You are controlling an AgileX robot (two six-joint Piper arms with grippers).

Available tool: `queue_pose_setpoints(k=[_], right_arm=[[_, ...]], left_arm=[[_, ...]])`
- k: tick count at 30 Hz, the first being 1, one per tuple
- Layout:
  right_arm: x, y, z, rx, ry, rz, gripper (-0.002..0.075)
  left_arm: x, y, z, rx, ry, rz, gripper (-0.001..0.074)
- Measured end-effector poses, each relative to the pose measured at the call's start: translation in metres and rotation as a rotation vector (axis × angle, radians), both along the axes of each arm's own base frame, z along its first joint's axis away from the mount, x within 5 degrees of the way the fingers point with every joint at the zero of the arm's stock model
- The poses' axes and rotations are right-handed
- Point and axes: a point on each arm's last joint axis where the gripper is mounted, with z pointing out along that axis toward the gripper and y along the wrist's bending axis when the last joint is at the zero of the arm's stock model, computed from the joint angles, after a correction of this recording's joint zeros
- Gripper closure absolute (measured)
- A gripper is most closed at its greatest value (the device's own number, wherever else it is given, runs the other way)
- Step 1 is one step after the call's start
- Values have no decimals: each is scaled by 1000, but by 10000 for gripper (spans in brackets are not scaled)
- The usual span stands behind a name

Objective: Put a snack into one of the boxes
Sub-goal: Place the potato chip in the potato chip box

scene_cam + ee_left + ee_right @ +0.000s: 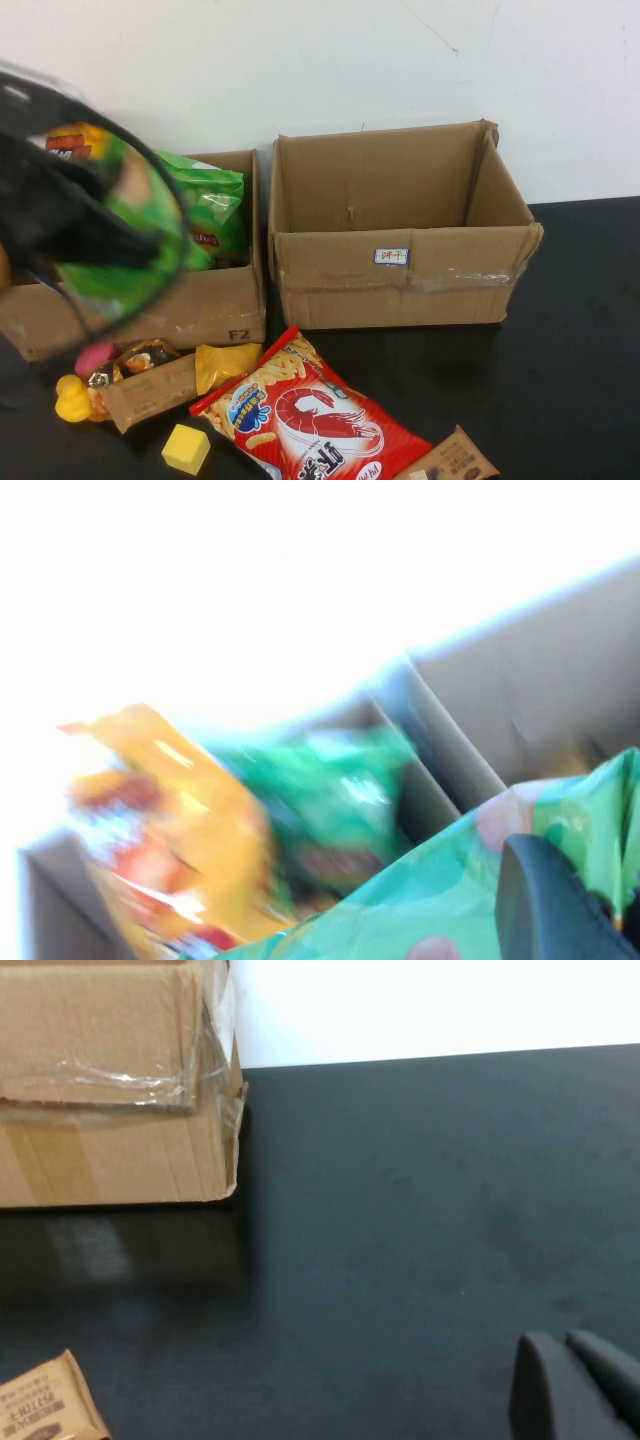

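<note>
Over the left box at 9 o'clock, my left tool grips the green bag; right tool clenched above the worktop.

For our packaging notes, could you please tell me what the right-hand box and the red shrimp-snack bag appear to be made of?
Right-hand box: brown matte cardboard, likely corrugated; creased flaps, clear tape along its front edge.
Red shrimp-snack bag: glossy printed plastic film, judging by its sheen.
Left gripper holds a green bag; right gripper hovers over the table.

A black table carries two open cardboard boxes side by side at the back, the left box and right box. In front lie a red shrimp-chip bag, yellow cube, yellow duck, brown packet and small wrapped snacks.
</note>
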Motion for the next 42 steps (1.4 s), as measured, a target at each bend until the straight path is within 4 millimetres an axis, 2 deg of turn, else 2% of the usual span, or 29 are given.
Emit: queue_pose_setpoints(k=[3, 10, 14, 17, 20, 23, 30, 35, 42], right_arm=[[0, 0, 0, 0, 0, 0, 727], [0, 0, 0, 0, 0, 0, 727], [0, 0, 0, 0, 0, 0, 727], [0, 0, 0, 0, 0, 0, 727], [0, 0, 0, 0, 0, 0, 727], [0, 0, 0, 0, 0, 0, 727], [0, 0, 0, 0, 0, 0, 727], [0, 0, 0, 0, 0, 0, 727], [0, 0, 0, 0, 0, 0, 727]], left_arm=[[2, 19, 13, -25, -69, 76, 730], [15, 66, 22, -122, -148, 272, 730], [34, 96, 22, -307, -242, 336, 731], [57, 111, 11, -480, -259, 321, 732], [82, 116, -15, -542, -183, 298, 733], [98, 116, -38, -515, -101, 275, 733], [114, 118, -66, -511, -9, 248, 734], [129, 126, -75, -528, 1, 235, 734], [145, 128, -68, -546, -39, 177, 734]])
